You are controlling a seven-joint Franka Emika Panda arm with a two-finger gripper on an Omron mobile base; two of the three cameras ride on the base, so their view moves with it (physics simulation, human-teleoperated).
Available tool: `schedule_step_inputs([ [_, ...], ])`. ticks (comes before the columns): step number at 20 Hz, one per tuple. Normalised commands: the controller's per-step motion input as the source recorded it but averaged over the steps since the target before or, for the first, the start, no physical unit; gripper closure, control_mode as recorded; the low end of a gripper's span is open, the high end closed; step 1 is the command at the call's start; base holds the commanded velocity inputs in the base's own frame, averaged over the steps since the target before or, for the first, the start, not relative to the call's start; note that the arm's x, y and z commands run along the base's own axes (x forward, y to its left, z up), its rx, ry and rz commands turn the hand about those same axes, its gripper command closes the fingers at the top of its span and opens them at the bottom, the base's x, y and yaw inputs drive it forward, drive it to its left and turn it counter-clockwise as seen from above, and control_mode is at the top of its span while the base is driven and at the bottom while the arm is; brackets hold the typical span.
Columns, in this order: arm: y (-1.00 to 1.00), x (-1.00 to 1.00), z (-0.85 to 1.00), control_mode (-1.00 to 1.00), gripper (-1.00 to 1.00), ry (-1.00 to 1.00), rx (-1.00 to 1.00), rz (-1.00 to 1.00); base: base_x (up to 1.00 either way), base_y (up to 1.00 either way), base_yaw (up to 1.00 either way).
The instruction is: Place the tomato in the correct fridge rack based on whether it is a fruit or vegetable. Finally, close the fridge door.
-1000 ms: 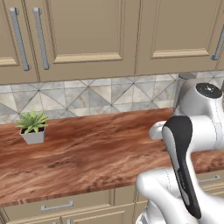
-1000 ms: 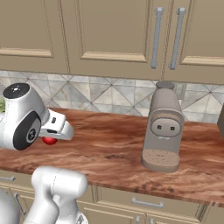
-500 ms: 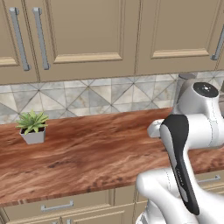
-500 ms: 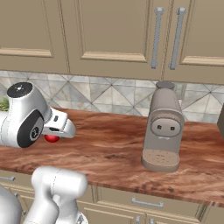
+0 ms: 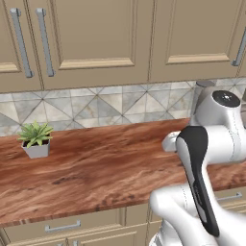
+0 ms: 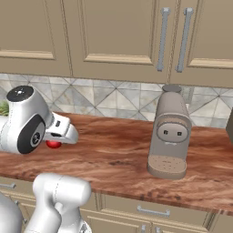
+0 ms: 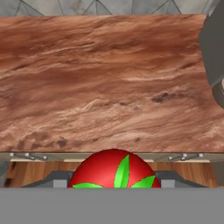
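Kitchen worktop scene; no legible writing. Gripper (image 7: pixel 113 186) closed on the tomato (image 7: pixel 114 169), bottom centre of hand view, apparently above the wood-grain counter (image 7: pixel 105 83). Grey coffee machine (image 6: pixel 169 132) centre-right; potted plant (image 5: pixel 36 139) left; tiled backsplash (image 5: pixel 96 105) below beige cabinets (image 5: pixel 96 38).

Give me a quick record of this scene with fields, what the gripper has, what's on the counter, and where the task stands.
gripper: shut on the tomato, held above the counter
tomato: red, green stem cap facing the hand camera; a red sliver shows under the hand in the right base view
counter items: coffee machine, small potted plant
surroundings: closed wall cabinets, tiled backsplash
task status: tomato picked up, not yet placed in a fridge rack
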Motion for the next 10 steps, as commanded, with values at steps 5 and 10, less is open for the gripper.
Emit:
schedule_step_inputs([
  [5, 0.0, 0.0, 0.0, 1.0, 1.0, 0.0, 0.0, 0.0, -0.48, 0.0, -0.02],
  [10, 0.0, 0.0, 0.0, 1.0, 1.0, 0.0, 0.0, 0.0, -0.56, 0.0, -0.08],
])
